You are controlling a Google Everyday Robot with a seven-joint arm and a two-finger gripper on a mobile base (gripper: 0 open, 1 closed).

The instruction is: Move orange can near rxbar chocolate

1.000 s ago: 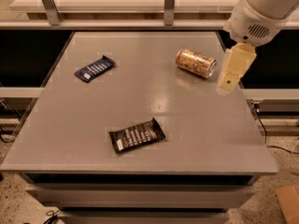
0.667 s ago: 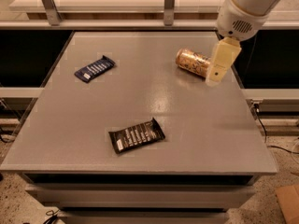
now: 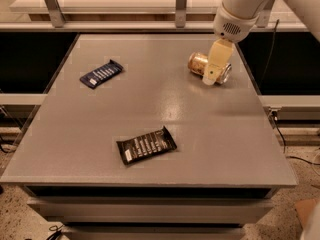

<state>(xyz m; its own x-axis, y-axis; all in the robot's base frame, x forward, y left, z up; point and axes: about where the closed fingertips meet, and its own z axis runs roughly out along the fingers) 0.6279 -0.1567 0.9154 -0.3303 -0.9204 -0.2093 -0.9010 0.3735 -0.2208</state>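
Grey table (image 3: 210, 134), seen from the front and above, contents listed from left to right.

Far left, toward the back: a blue bar (image 3: 101, 74), flat, set at a slant. Centre-left, near the front edge: the rxbar (image 3: 146, 145), a black wrapper with white lines of text and a small white label at its left end, also flat and slightly slanted. The two bars lie well apart.

Right, toward the back: the can (image 3: 197, 63), golden-orange, on its side, its long axis running from upper left to lower right with a silver end facing the right front. It lies well apart from the rxbar, across the table's middle.

Over the can: the gripper (image 3: 210, 79), cream-coloured, hanging from the white arm (image 3: 240, 9) that enters from the upper right corner. Its long pale part crosses the can's middle as seen from here, tip well above the table surface — the can's left body and its right end show on either side of it. Whether the gripper touches the can cannot be told; whether it is wide, narrow or gripping cannot be told either.
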